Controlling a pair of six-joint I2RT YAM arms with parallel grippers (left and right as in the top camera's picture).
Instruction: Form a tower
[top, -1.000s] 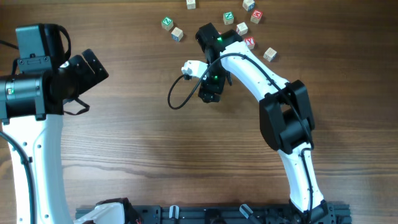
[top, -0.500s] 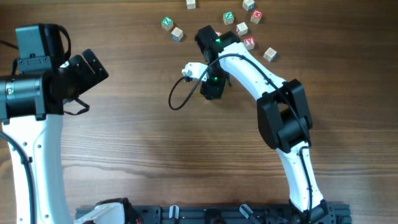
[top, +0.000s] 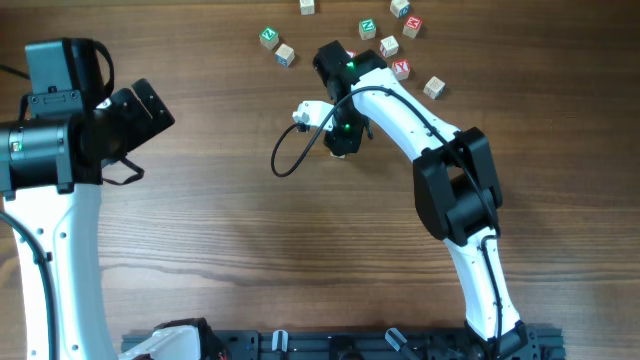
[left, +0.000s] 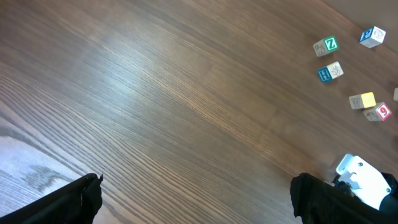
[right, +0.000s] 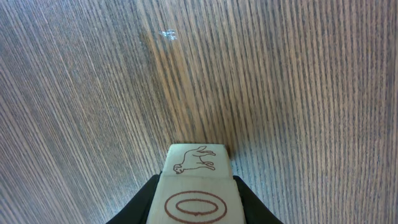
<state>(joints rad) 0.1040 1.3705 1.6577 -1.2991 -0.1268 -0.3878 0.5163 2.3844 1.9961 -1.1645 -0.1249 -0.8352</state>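
Right gripper (right: 198, 186) clamps wooden cube (right: 196, 160) by its side faces, bottom centre of wrist view, on table (right: 93, 74). Likely light, stiff, smooth, tips easily. Left gripper (left: 198, 186) spread wide. Stacked tower not visible.

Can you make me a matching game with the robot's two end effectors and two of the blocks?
Things:
1. left end effector
2. right end effector
3. Z block
4. oval block

States:
a. gripped on both sides
b. wide open, nothing in it
c. lying loose, green face up
d. shut on a block

Pairs: 1-b, 2-d, 3-c, 4-a
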